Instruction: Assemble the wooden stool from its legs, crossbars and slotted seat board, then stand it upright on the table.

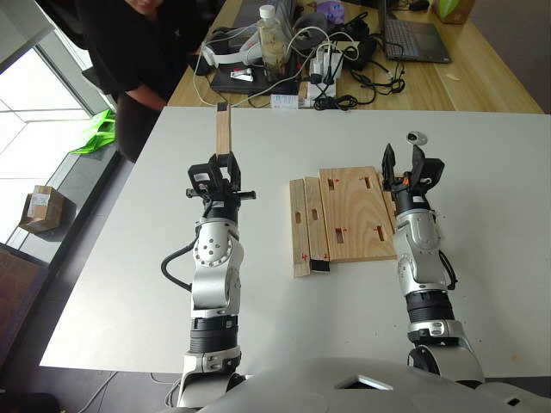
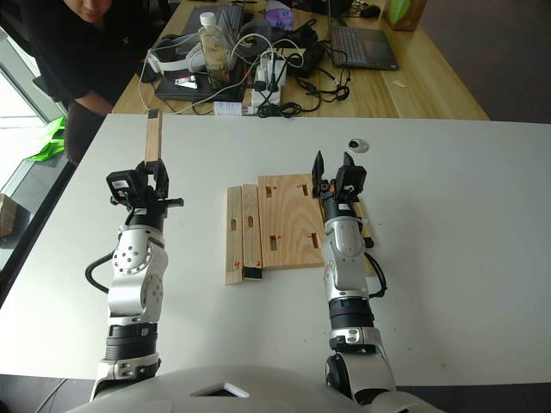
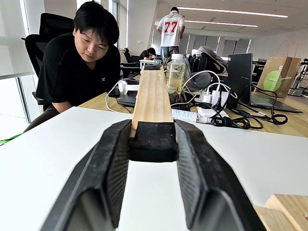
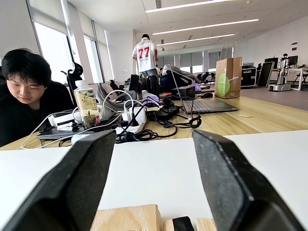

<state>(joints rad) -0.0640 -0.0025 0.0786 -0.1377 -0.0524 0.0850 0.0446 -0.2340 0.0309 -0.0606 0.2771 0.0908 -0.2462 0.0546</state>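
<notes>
Wood all loose yet: you have no joint made, so I judge the build barely begun.

- Slotted seat board (image 1: 357,215) lies flat mid-table, slots up and vacant.
- Two long pieces (image 1: 301,225) lie side by side against the board's left edge. Legs or crossbars, can't tell which. One has a black cap at its near end.
- One more long piece (image 1: 224,129) is clamped by its near end in your left gripper (image 1: 224,160). It points at the table's far edge and sits well apart from the board, toward the left edge. It's raised off the table.
- Right gripper (image 1: 403,155) hangs spread wide, holding nothing, over the board's far right corner.
- Left to do, by my reckoning: every leg into its slot, crossbars fitted, stool turned upright.

Surface: white table (image 1: 482,258), matte, with a small round fitting (image 1: 417,136) near the far edge.

Beyond: wooden desk (image 1: 482,86) butts against the far edge. It carries a laptop (image 1: 413,39), a bottle (image 1: 270,39) and a tangle of cables (image 1: 366,73).
</notes>
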